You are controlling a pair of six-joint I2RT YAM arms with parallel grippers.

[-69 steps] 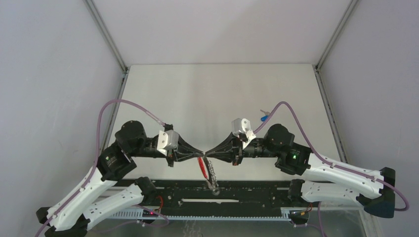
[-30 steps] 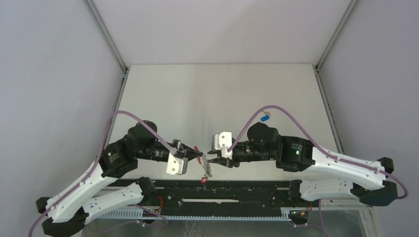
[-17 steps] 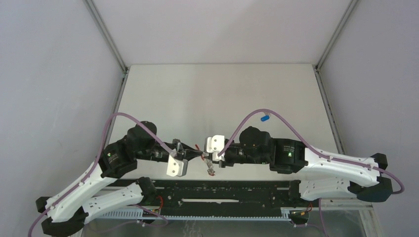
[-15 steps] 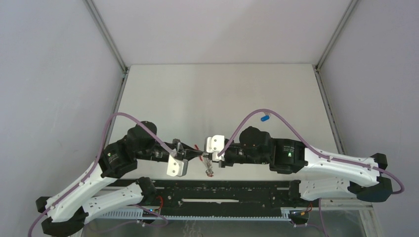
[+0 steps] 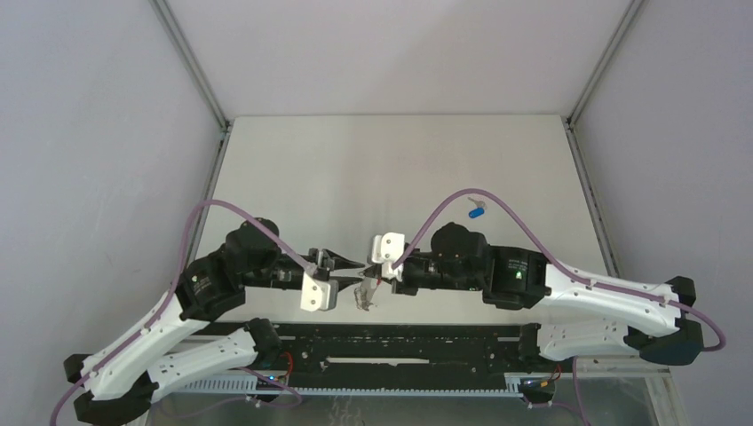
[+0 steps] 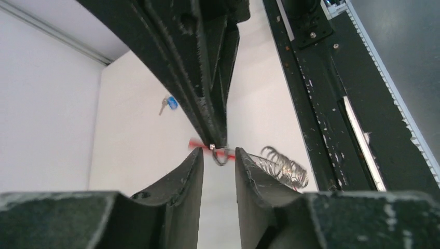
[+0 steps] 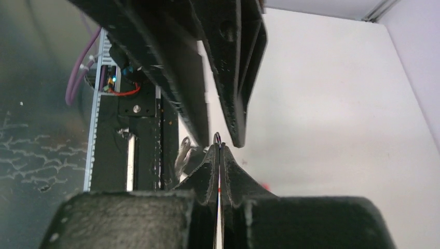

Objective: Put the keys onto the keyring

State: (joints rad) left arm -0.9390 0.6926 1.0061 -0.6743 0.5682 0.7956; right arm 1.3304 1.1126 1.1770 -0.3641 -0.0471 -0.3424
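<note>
Top external view puts the keyring (image 5: 364,298) near the front edge of the counter (image 5: 400,169). It sits in the narrow gap where the two arms meet nose to nose, just behind the black rail (image 5: 400,342) that carries their bases.

From the left wrist camera I can see more of it. A coil of small silver rings trails off to one side. A thin wire loop with a bit of red on either side sits right at the tip of the right gripper (image 6: 218,141). Whether that red is the band or a key's tag I cannot tell, nor whether the coil rests on the counter or hangs free.

The right gripper's jaws are clenched flat together on that thin loop. In the right wrist view the loop pokes up from between the pressed fingertips.

The left gripper (image 6: 218,155) faces it from the opposite side with its jaws released and a clear gap between them. The pinched loop and the right gripper's tip sit in line with that gap, just beyond the left fingertips and apart from them.

The key with the blue tag (image 5: 477,210) lies flat on the counter, well apart from all this. It is off to the right, behind the right arm and just beside the arc of purple cable (image 5: 469,191).
</note>
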